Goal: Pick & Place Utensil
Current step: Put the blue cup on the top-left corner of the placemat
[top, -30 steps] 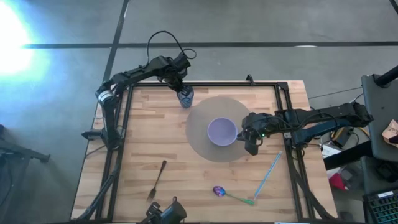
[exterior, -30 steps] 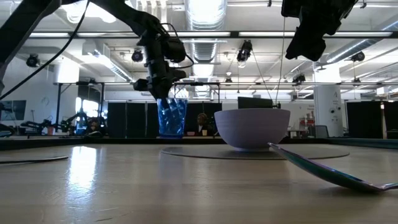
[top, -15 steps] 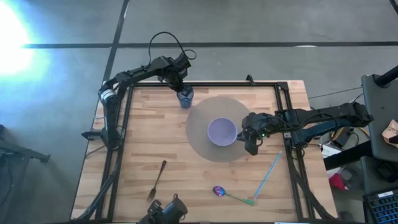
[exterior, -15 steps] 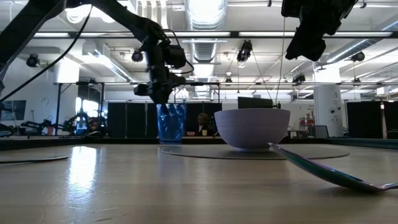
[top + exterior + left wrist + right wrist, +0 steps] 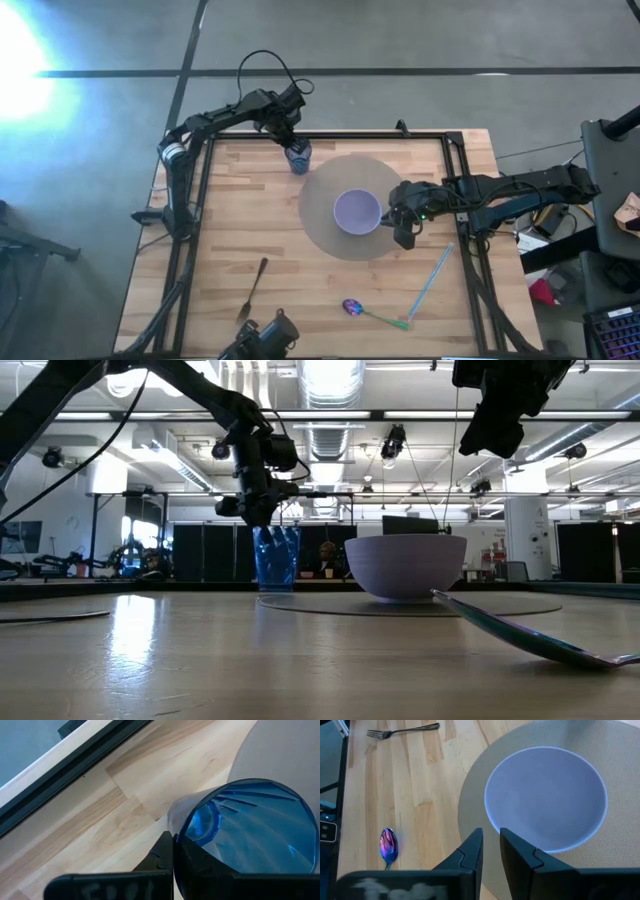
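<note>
Now left fingers [image 5: 172,851] pinch blue cup [image 5: 250,835] rim, right fingers [image 5: 490,851] by bowl [image 5: 546,800]

Wooden table [image 5: 240,220], round mat [image 5: 325,190], blue cup [image 5: 298,155], fork [image 5: 252,289], spoon [image 5: 365,312], straw [image 5: 432,280]

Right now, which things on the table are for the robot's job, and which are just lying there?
For the job:
fork
spoon
blue cup, gripped at its rim by the left gripper

Just lying there:
bowl
round mat
thin blue-green stick
</note>
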